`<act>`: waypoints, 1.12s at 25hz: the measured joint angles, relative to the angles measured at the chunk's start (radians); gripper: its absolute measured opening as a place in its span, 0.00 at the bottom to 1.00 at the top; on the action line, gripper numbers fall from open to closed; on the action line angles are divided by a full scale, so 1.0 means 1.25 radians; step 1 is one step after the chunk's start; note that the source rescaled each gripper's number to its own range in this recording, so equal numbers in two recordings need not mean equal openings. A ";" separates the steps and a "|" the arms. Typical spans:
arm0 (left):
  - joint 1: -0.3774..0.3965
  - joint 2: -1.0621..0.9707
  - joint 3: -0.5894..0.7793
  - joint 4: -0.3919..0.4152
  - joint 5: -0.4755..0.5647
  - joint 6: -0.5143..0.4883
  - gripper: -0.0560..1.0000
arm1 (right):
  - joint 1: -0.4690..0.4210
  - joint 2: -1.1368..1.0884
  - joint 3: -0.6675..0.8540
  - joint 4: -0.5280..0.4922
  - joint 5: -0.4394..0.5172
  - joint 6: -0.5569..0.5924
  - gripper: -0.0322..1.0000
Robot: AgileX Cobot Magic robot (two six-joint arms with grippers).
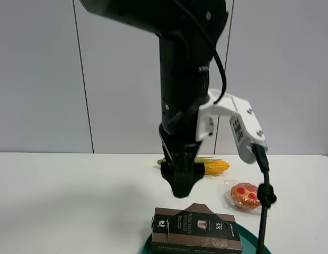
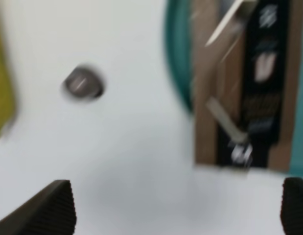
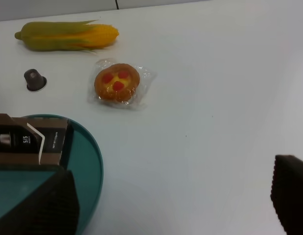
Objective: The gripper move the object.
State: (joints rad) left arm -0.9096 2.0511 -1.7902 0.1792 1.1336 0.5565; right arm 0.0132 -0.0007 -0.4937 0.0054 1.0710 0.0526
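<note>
The object, a long brown cardboard box [image 1: 198, 228] with a dark label, lies on a teal plate [image 1: 251, 239] at the table's front edge. My left gripper [image 1: 180, 182] hangs point down above the table, just behind the box's left end and apart from it. In the blurred left wrist view its fingers [image 2: 53, 205] stand wide apart and empty, with the box [image 2: 239, 83] and plate [image 2: 176, 63] ahead. My right gripper [image 3: 175, 205] is out of the exterior view. It is open and empty, low beside the plate [image 3: 87, 161] and the box end [image 3: 29, 139].
A corn cob [image 1: 215, 166] lies behind the left gripper and a wrapped pastry [image 1: 246, 194] to its right. A small brown capsule [image 3: 34, 80] stands between corn [image 3: 68, 35] and plate. A black cable [image 1: 264, 211] hangs in front of the plate's right side.
</note>
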 joint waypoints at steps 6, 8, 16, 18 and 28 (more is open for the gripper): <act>0.103 -0.145 0.000 0.094 0.037 -0.128 0.71 | 0.000 0.000 0.000 0.000 0.000 0.000 1.00; 0.146 -0.186 0.000 0.108 0.058 -0.163 0.71 | 0.000 0.000 0.000 0.000 0.000 0.000 1.00; 0.318 -0.350 0.115 0.090 0.034 -0.188 0.71 | 0.000 0.000 0.000 0.000 0.000 0.000 1.00; 0.367 -0.410 0.174 0.054 0.010 -0.189 0.71 | 0.000 0.000 0.000 0.000 0.000 0.000 1.00; 0.629 -0.818 0.499 -0.047 -0.062 -0.233 0.71 | 0.000 0.000 0.000 0.000 0.000 0.000 1.00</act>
State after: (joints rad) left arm -0.1236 1.0282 -1.1661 0.1209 1.0566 0.2655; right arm 0.0132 -0.0007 -0.4937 0.0054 1.0710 0.0526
